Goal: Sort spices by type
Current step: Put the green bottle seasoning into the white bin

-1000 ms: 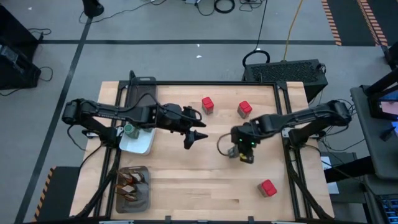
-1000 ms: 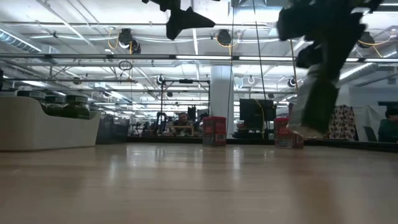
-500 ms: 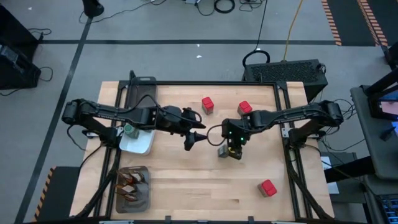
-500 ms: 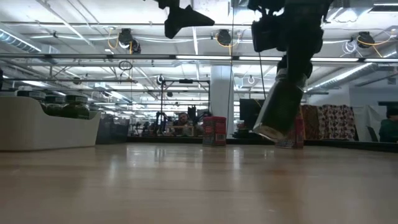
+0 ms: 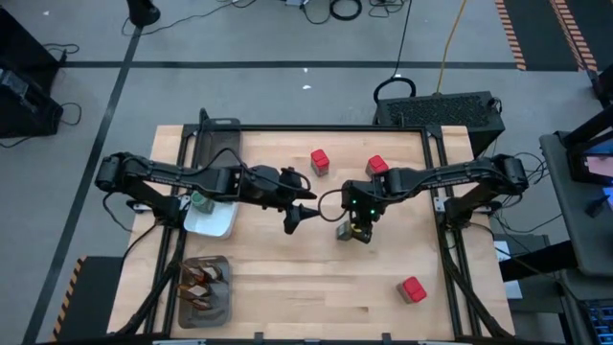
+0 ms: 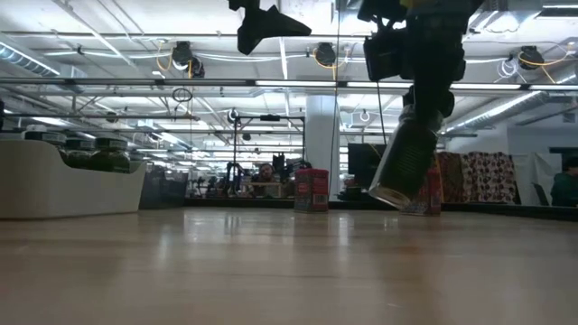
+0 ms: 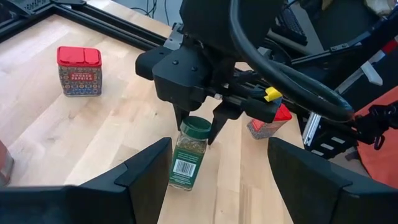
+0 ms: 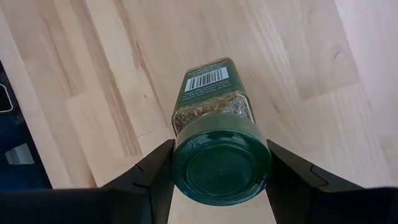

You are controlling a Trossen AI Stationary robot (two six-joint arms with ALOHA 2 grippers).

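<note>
1. Light wooden table (image 5: 287, 278), plank top with a dark frame along its edges.
2. White dish (image 5: 213, 218) rests near the left edge; jars with green lids stand in it.
3. Grey mesh tray (image 5: 204, 290) sits at the near-left corner, holding brown-orange sachets.
4. A second dark tray (image 5: 218, 139) lies at the far-left corner.
5. Two red boxes (image 5: 320, 161) (image 5: 376, 167) stand apart toward the far edge, both upright.
6. A third red box (image 5: 412, 289) stands alone near the near-right corner.

Bright, even overhead light; soft shadows
</note>
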